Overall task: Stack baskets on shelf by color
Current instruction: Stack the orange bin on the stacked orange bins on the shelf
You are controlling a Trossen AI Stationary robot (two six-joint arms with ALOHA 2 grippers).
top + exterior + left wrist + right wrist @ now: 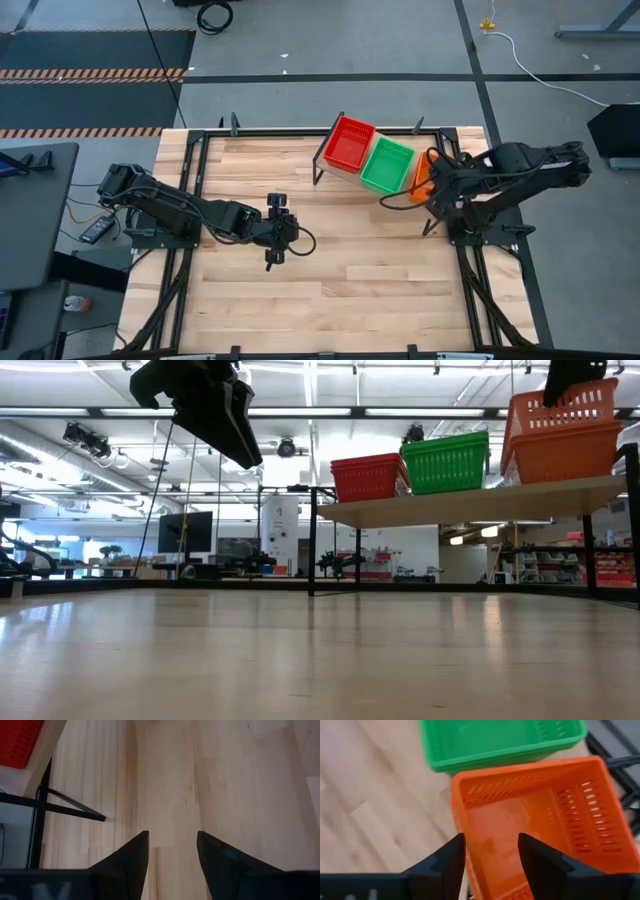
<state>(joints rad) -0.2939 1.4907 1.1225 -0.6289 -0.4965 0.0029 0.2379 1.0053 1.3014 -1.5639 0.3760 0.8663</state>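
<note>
On the tilted wooden shelf [470, 503] at the table's far right stand a red basket [349, 143], a green basket [388, 165] and an orange basket [540, 820] side by side; in the low view the orange one [560, 430] looks nested in another. My right gripper [492, 865] is open right above the orange basket, one finger on each side of one of its walls, with no touch showing. My left gripper [172, 850] hangs open over bare tabletop near the table's middle [290, 235].
The shelf's thin black legs [60, 807] stand on the wooden tabletop [340, 290] just ahead of my left gripper. A black frame [200, 150] runs around the table's edges. The near half of the tabletop is bare wood.
</note>
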